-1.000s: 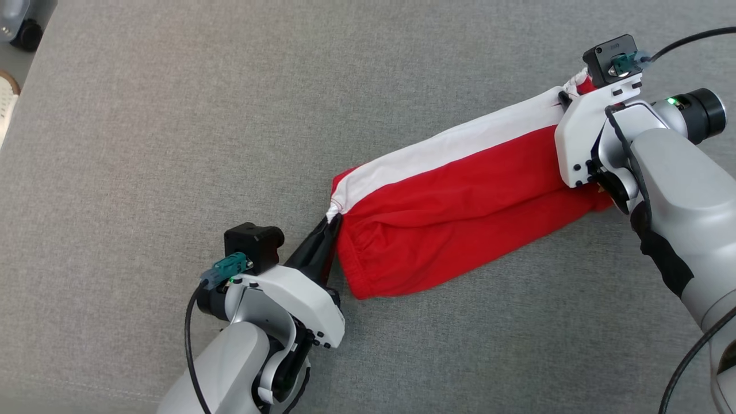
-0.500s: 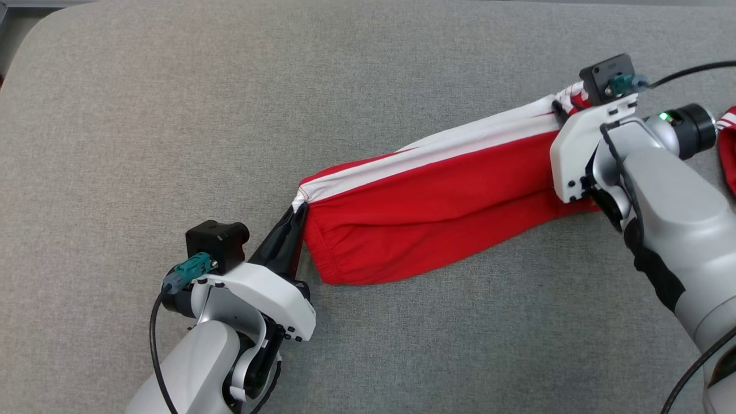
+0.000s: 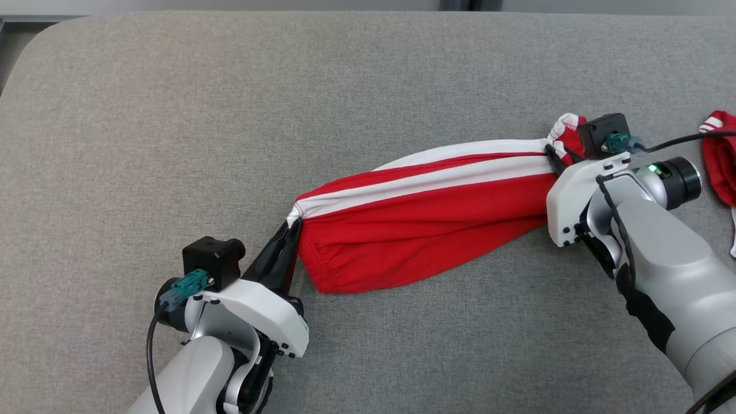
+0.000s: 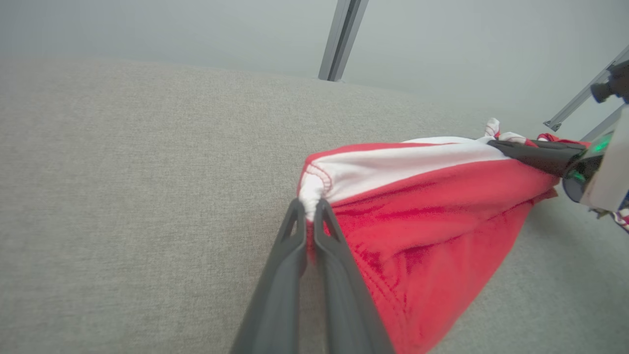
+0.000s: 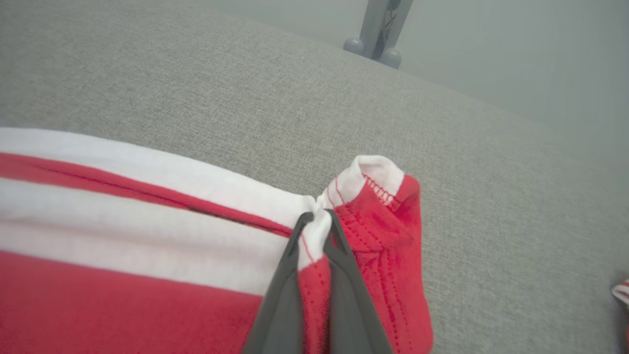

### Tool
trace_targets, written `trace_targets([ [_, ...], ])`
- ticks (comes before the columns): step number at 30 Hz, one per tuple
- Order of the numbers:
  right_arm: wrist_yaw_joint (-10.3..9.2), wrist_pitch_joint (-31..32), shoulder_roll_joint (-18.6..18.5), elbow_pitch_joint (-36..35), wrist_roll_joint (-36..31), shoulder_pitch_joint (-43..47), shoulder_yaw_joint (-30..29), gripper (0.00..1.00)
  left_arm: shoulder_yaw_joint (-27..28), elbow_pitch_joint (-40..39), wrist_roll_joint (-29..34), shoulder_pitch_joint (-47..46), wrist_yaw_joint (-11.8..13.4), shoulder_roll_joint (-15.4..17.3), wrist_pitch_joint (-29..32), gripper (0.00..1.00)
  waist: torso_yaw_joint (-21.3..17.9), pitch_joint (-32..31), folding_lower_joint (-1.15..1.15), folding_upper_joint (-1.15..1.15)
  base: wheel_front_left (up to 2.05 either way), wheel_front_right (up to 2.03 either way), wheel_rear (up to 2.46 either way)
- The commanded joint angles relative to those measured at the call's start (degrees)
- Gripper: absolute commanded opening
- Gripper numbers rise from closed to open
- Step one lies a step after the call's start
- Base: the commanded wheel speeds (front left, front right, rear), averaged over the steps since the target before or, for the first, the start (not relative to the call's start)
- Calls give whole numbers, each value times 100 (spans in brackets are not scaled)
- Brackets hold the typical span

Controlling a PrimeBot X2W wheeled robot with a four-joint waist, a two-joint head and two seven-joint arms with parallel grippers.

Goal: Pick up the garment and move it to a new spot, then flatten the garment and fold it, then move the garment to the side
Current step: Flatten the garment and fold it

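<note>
A red garment with white stripes hangs stretched between my two grippers, its lower edge sagging toward the grey padded table. My left gripper is shut on the garment's left corner, seen up close in the left wrist view as the white hem of the garment pinched in the left gripper. My right gripper is opening slightly at the right corner. In the right wrist view the right gripper is around a bunched fold of the garment, with a small flap sticking out past the tips.
Another red and white piece of cloth lies at the right edge of the table, just beyond my right wrist; a sliver of the cloth shows in the right wrist view. The table's rounded far left corner is visible. Metal frame legs stand behind.
The head camera has tilted, so the table's far edge now shows. The garment hangs flatter between the grippers, and its white band now reads as two stripes. The left grip is unchanged; the right gripper has begun to open slightly.
</note>
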Motion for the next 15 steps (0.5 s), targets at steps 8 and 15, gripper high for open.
trace_targets([
  [8, -1, -257, 85, 99, -76, -76, 72, 100, -43, -98, 39, 63, 73, 99, 69, 0, -19, -39, 0, 0, 0, 0, 0],
  [15, -1, -40, 128, 182, -30, 4, 33, 82, -84, -139, 27, 105, 113, 123, 117, 0, -12, -84, 0, 0, 0, 0, 0],
])
